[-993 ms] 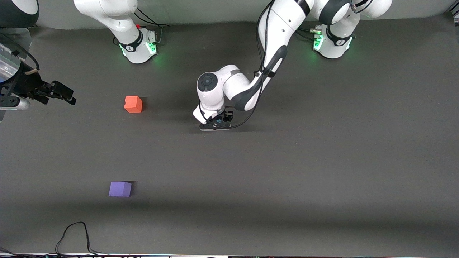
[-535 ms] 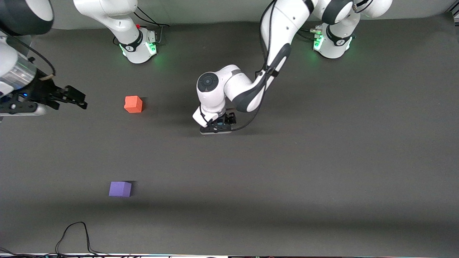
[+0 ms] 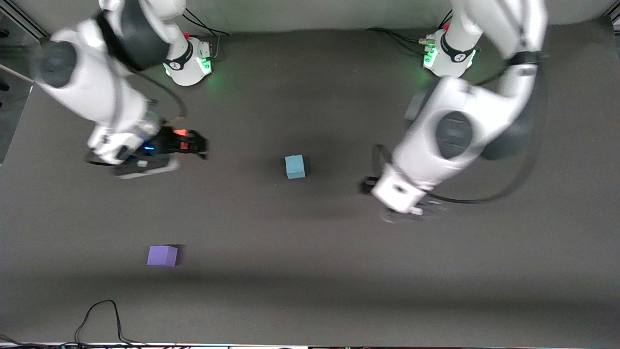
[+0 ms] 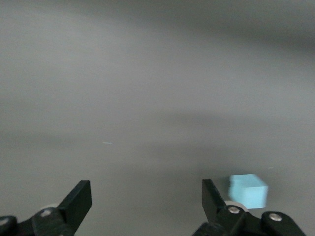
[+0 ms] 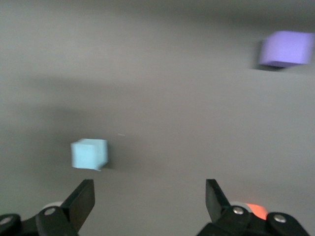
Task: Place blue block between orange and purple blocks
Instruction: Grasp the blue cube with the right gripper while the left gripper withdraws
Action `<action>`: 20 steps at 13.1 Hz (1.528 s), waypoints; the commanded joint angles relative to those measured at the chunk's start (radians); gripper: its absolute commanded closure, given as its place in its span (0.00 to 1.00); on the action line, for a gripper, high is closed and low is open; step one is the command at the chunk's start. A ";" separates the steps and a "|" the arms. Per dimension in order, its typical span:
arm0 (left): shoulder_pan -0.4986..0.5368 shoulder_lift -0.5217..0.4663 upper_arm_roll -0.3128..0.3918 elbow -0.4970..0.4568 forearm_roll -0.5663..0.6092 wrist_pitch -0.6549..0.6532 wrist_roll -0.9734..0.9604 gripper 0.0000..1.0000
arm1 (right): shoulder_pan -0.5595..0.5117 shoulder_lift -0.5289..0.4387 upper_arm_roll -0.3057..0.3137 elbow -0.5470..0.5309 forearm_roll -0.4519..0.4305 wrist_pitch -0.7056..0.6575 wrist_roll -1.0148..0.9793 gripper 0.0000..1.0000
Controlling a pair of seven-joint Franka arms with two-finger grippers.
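blue block (image 3: 294, 166) alone mid-table | left gripper (image 4: 146, 206) open, empty | right gripper (image 5: 150, 205) open over orange block (image 5: 256, 210) | purple block (image 3: 162, 255) nearer camera

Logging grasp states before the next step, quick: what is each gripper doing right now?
Left gripper: open, holding nothing, up off the table beside the blue block.
Right gripper: open, holding nothing, over the orange block.
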 commanded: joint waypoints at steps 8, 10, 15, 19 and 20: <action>0.362 -0.349 -0.008 -0.209 0.101 -0.156 0.441 0.00 | 0.094 0.445 0.284 0.001 -0.482 0.303 0.623 0.00; 0.361 -0.381 -0.006 -0.223 0.130 -0.154 0.441 0.00 | 0.100 0.489 0.284 -0.055 -0.592 0.394 0.727 0.00; 0.349 -0.389 -0.015 -0.214 0.138 -0.165 0.441 0.00 | 0.120 0.589 0.284 -0.106 -0.788 0.479 0.945 0.00; 0.347 -0.406 -0.009 -0.227 0.138 -0.147 0.443 0.00 | 0.112 0.574 0.286 -0.112 -0.791 0.473 0.934 0.65; 0.347 -0.416 -0.009 -0.238 0.138 -0.142 0.443 0.00 | 0.106 0.565 0.286 -0.108 -0.789 0.466 0.931 0.70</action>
